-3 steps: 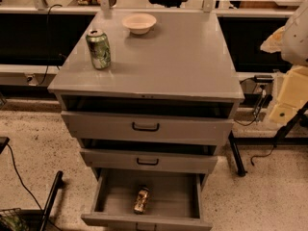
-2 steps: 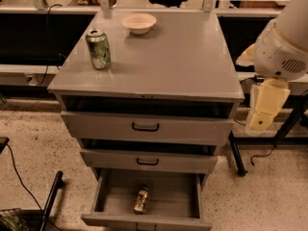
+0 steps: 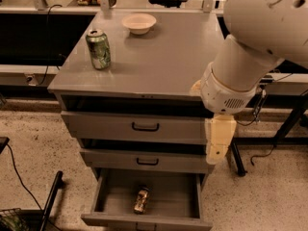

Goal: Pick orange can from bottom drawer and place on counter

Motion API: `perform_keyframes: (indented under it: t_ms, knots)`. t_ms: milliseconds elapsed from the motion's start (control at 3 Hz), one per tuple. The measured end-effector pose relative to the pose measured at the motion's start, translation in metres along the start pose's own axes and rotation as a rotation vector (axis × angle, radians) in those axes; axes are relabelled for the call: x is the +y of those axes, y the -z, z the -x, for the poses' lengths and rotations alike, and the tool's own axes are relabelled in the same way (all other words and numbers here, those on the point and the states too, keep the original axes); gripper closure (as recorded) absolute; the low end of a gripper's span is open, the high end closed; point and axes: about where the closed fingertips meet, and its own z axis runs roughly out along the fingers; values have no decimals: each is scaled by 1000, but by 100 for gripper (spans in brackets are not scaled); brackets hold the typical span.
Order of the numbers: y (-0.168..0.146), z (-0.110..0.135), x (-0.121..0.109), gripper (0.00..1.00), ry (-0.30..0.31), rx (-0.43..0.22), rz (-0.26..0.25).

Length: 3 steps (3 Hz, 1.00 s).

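The orange can (image 3: 141,199) lies on its side on the floor of the open bottom drawer (image 3: 169,198), near the middle. The counter (image 3: 159,57) is the flat grey top of the cabinet. My white arm comes in from the upper right and covers the counter's right front corner. My gripper (image 3: 219,142) hangs from it, cream-coloured, in front of the right ends of the two upper drawers. It is well above the can and to its right, and holds nothing that I can see.
A green and white can (image 3: 98,49) stands at the counter's left. A pale bowl (image 3: 139,23) sits at the back. The two upper drawers (image 3: 144,126) are slightly open. A dark bar (image 3: 50,201) and cable lie on the floor at left; table legs (image 3: 288,126) stand at right.
My arm has swung left from the right edge of the view and now covers the cabinet's right front corner. The gripper has come lower and nearer the drawers. The cans have not moved.
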Motion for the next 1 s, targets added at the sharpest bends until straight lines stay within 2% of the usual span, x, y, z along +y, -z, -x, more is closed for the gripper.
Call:
perform_keyframes:
  t_ms: [333, 667, 1000]
  knots:
    - [1, -2, 1, 0, -2, 6, -1]
    - [-15, 11, 4, 0, 65, 43, -14]
    - [-60, 68, 19, 0, 321, 114, -82]
